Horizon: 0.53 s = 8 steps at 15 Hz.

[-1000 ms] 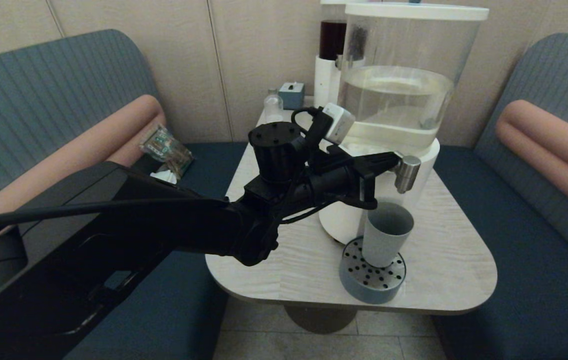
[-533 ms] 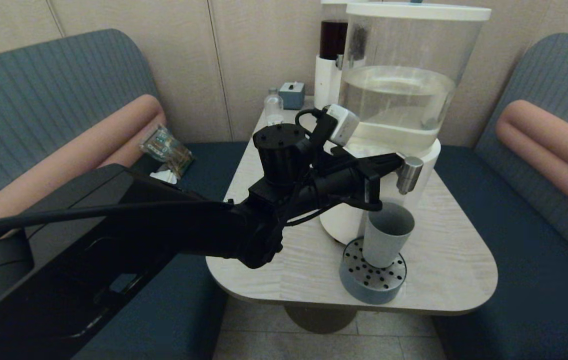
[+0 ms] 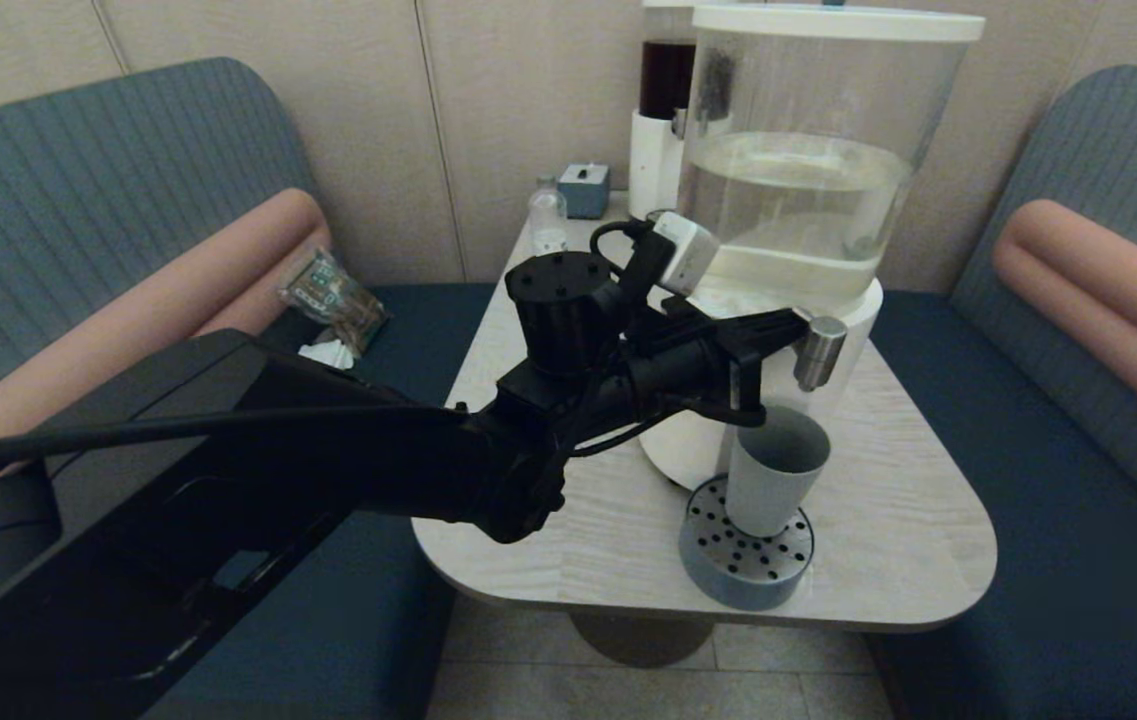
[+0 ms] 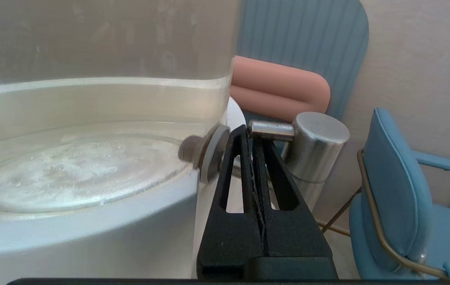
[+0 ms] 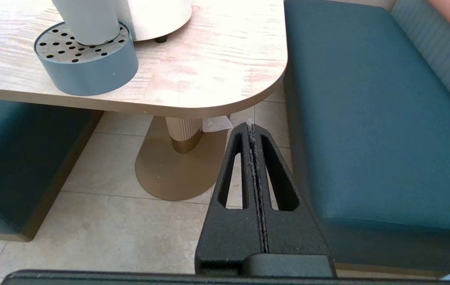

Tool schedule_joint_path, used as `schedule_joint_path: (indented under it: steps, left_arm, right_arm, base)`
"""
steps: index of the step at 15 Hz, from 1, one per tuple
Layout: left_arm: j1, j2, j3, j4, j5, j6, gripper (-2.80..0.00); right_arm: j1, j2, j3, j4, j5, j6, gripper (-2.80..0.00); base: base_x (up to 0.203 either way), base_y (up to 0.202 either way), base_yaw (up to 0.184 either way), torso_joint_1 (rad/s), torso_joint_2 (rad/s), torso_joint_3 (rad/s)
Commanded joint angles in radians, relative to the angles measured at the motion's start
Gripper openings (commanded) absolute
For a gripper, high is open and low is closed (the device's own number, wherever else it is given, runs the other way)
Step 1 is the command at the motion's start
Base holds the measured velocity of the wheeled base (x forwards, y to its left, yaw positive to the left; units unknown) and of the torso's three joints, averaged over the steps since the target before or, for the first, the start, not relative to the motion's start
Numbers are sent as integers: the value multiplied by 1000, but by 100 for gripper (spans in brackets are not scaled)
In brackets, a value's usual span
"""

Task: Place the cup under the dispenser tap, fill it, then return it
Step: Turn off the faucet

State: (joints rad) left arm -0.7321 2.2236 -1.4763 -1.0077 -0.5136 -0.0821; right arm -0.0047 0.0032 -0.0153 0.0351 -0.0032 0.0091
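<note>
My left gripper, pinched shut with nothing in it, touches the tap right of the middle, the cup waits below on the round tray, so I am pressing the tap now.

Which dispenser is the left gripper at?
The big clear-tank dispenser with the white base. The shut left gripper sits at its steel tap; the slimmer dark-tank dispenser stands behind, untouched.

The left arm reached forward, left gripper closed; the right gripper hung low, closed.
</note>
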Motion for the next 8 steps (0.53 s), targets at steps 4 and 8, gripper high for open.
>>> schedule_joint_path:
  steps: [4, 8]
  left_arm:
    - [15, -96, 128, -5, -1, -1, -280]
    - [39, -197, 318, -47, 0, 0, -280]
  right_arm:
    - [0, 1, 0, 0, 0, 0, -280]
    - [0, 1, 0, 0, 0, 0, -280]
  base:
    - [0, 0, 0, 0, 0, 0]
    - [0, 0, 0, 0, 0, 0]
